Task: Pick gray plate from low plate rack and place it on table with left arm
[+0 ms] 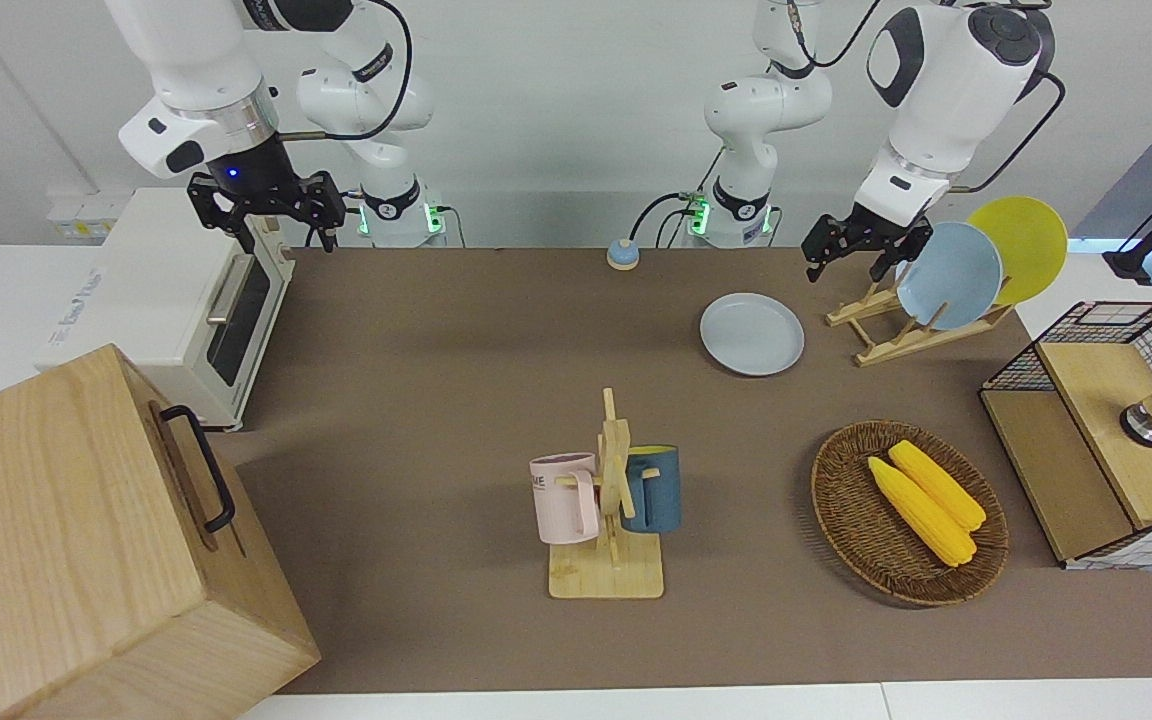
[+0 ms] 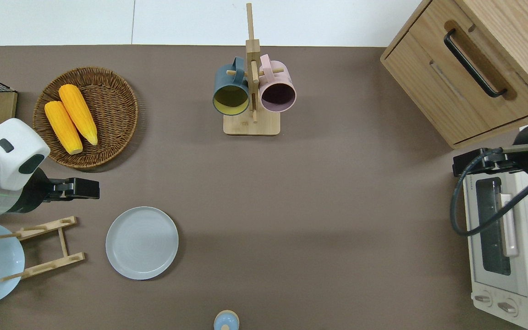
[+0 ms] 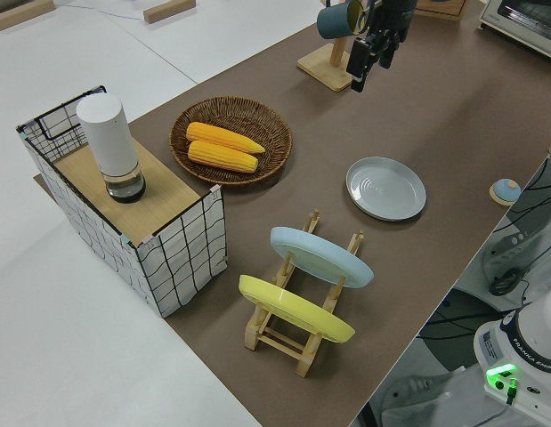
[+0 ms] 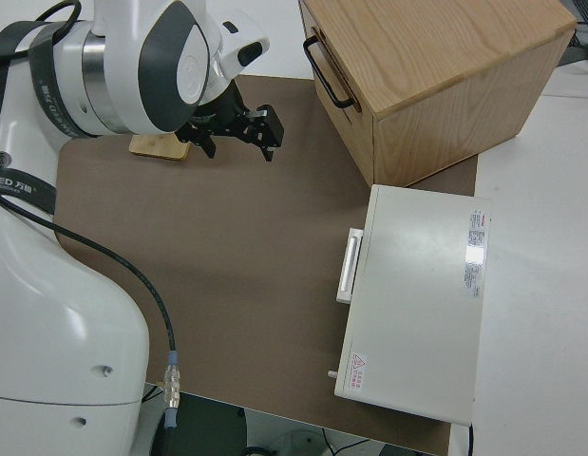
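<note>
Though unheld, gray plate (image 2: 141,242) on table (image 2: 319,197)

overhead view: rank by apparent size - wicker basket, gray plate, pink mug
1. wicker basket
2. gray plate
3. pink mug

The pink mug hangs raised on its stand, so nearer the camera, yet it looks plainly smallest.

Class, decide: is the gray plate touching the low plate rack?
Apart. The overhead view shows the gray plate flat on the table, with bare brown tabletop between it and the low plate rack.
</note>
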{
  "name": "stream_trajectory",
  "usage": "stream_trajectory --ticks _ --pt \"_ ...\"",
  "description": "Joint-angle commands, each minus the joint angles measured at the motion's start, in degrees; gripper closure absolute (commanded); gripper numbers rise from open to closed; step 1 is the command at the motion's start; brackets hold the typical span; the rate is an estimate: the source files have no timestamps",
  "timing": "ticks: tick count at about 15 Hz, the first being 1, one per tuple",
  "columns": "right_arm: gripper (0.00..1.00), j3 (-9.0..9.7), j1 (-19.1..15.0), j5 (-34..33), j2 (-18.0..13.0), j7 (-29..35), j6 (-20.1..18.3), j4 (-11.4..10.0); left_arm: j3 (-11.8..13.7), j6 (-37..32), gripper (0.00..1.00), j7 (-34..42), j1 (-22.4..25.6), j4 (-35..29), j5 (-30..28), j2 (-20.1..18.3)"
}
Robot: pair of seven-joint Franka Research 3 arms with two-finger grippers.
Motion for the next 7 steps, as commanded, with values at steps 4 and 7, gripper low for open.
stream_trajectory --ticks 4,7 --pt "0.017 -0.34 0.4 0.2 0.0 0.2 -0.1 0.4 7.2 -1.8 0.0 -1.1 -8.5 0.9 2.3 1.0" --pt "0.017 -0.34 0.4 0.2 0.0 0.2 -0.1 0.4 6.9 -2.3 0.0 -1.2 -8.6 0.9 2.3 1.0"
